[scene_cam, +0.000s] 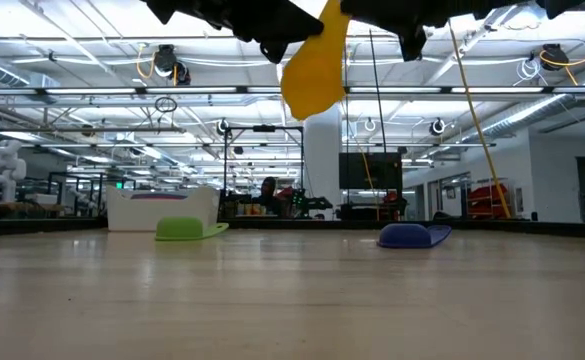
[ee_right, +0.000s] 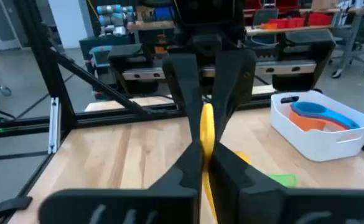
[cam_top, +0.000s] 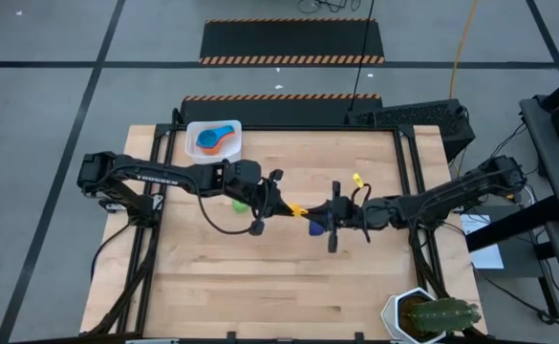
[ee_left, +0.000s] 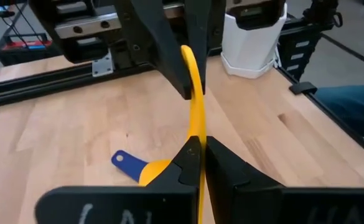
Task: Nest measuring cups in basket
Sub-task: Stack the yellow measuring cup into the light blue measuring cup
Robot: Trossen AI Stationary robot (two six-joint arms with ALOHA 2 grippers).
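1. Measuring cups sit in three places: the yellow cup (cam_top: 299, 209) hangs in the air over mid-bench, the green cup (scene_cam: 185, 229) and navy cup (scene_cam: 412, 235) lie on the bench (cam_top: 289, 277), and blue and orange ones rest in the basket (cam_top: 195, 133).
2. Your left claw (ee_left: 200, 155) and right claw (ee_right: 205, 152) are both clamped on the yellow cup, one from each side.
3. Judge it light, rigid and slick plastic; a thin handle can pivot between pads.
4. Take hold on the flat handle, near the bowl, so it tips less.
5. Release one claw before you carry it towards the basket.
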